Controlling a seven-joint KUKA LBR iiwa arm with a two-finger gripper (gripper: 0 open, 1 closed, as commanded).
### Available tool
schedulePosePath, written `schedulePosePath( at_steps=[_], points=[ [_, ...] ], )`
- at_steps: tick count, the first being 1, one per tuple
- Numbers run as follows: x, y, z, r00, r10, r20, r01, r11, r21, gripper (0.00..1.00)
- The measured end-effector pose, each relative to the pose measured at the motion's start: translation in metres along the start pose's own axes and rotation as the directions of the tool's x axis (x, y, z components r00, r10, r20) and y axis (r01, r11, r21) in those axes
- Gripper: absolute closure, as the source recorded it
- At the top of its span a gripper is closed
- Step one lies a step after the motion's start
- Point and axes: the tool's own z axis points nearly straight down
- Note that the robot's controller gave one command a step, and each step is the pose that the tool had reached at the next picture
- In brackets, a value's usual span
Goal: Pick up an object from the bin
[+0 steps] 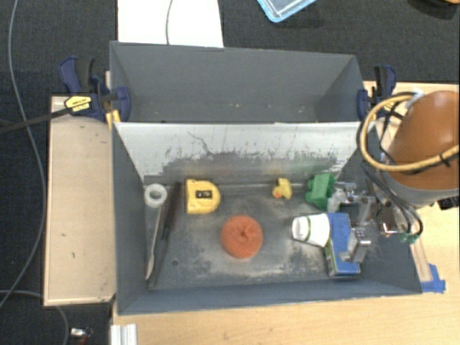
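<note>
Orange arm cover [430,131]; end effector [353,230] partly masks blue block [339,237], bin's [230,85] right.

Yellow tape measure [202,196], rust-orange round pad [241,236] and white cup [311,230] against the scuffed grey metal bin [237,92]. The small toy [282,188] is yellow, the block [339,232] blue.
</note>
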Motion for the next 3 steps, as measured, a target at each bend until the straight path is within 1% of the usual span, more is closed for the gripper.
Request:
schedulePosePath(
  at_steps=[1,2,3],
  points=[
    [-0.002,0.0,-0.004,1.0,-0.003,0.009,0.003,1.0,0.001,0.0],
    [-0.061,0.008,0.015,0.999,-0.049,0.013,0.049,0.999,0.003,0.0],
    [-0.087,0.023,0.022,0.995,0.096,0.013,-0.097,0.995,0.0,0.0]
  ],
)
